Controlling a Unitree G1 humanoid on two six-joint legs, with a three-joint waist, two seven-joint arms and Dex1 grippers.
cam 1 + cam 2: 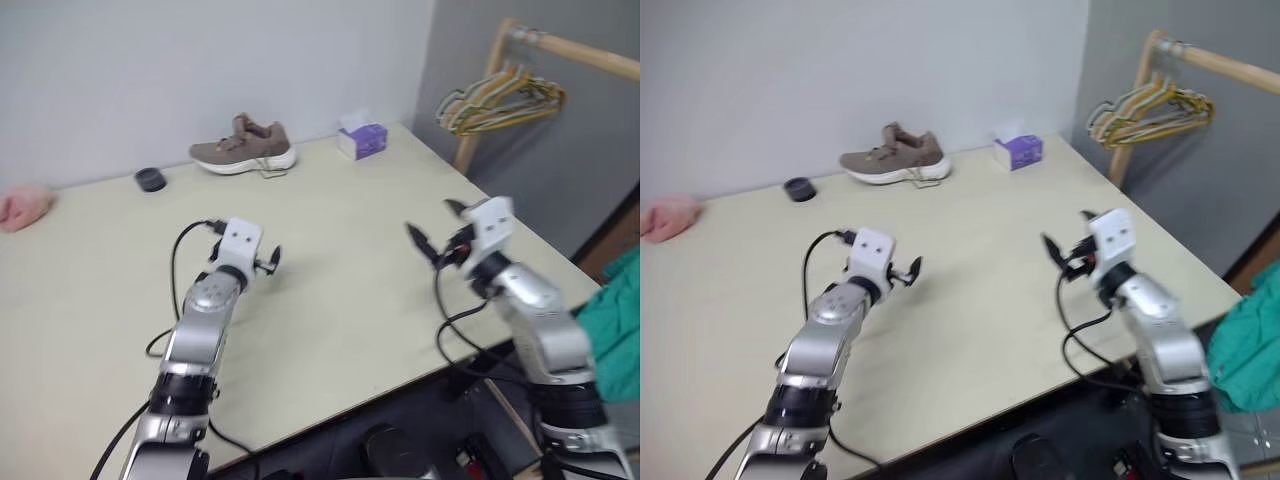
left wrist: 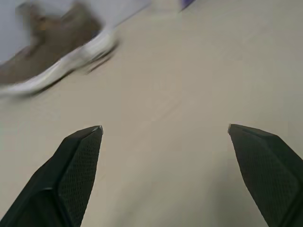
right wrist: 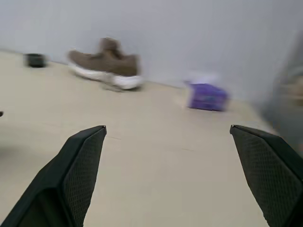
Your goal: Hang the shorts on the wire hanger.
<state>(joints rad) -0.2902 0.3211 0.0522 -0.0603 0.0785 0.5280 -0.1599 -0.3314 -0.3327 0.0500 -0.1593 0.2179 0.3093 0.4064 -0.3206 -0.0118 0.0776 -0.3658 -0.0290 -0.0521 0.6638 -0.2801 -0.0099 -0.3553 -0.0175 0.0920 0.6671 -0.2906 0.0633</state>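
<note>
The teal-green shorts [image 1: 616, 318] hang off the table's right edge, beyond my right arm, and only part of them shows. The wire hanger is on the wooden rail at the right. My left gripper [image 1: 245, 245] hovers open over the middle of the table, its black fingers [image 2: 78, 161] spread wide with nothing between them. My right gripper [image 1: 435, 225] is open too, above the right part of the table and pointing toward the far wall; its fingers [image 3: 80, 161] are empty. Neither gripper touches the shorts.
A brown shoe [image 1: 243, 147], a purple tissue box [image 1: 362, 138] and a small black cup [image 1: 150, 180] stand along the beige table's [image 1: 330, 300] far edge. A pink object [image 1: 24, 207] lies far left. Pastel hangers [image 1: 498, 100] hang on a wooden rail [image 1: 575, 50] at the right.
</note>
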